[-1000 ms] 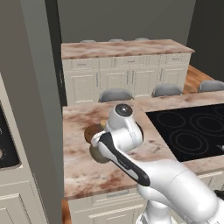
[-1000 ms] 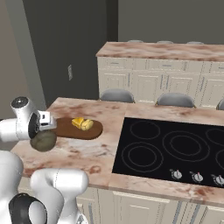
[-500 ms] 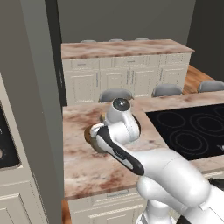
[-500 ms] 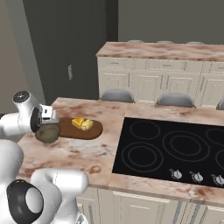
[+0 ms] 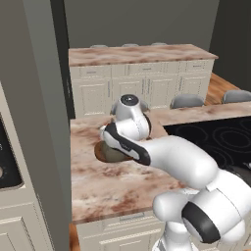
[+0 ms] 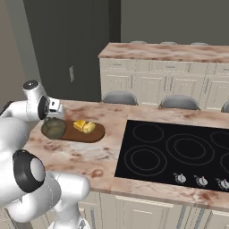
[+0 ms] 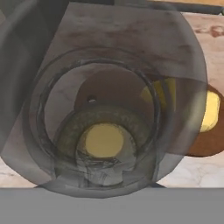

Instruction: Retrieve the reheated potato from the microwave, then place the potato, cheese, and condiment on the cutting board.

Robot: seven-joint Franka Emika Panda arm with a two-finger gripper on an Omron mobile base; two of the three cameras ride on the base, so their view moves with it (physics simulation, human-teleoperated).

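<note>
Near the left end of the bench (image 6: pixel 85 156), toward its far edge, we find the cutting board (image 6: pixel 91 134), a dark-brown oval lying flat on the marbled top. On it, at its left end, sits the condiment (image 6: pixel 53 128), an olive-green round-bellied bottle; whether it rests fully on the board or is a touch off it we cannot tell from the right base view. Our tool (image 6: pixel 54 106) stands directly above the bottle, closed nearly as far as it goes, with the bottle's neck seemingly pinched between the jaws; the fingertips themselves are hidden behind the wrist. Along the hand view we look straight down the condiment (image 7: pixel 103 140), its tan cork seen end-on in the middle and the translucent belly spreading around it, the brown board beneath. Just right of the bottle on the board lie the cheese (image 6: pixel 79 125), an orange-yellow wedge, and the potato (image 6: pixel 88 128), paler and rounder, the two touching. Through the hand view a yellow shape shows behind the glass and another pale-yellow lump (image 7: pixel 210 111) beside it on the board. From the left base view our arm covers most of the board, leaving its near-left end (image 5: pixel 105 153) showing under the forearm. A black cooktop (image 6: pixel 179 152) fills the right half of the bench, well apart from the board. Grey stool backs (image 6: pixel 118 97) stand beyond the far edge.
</note>
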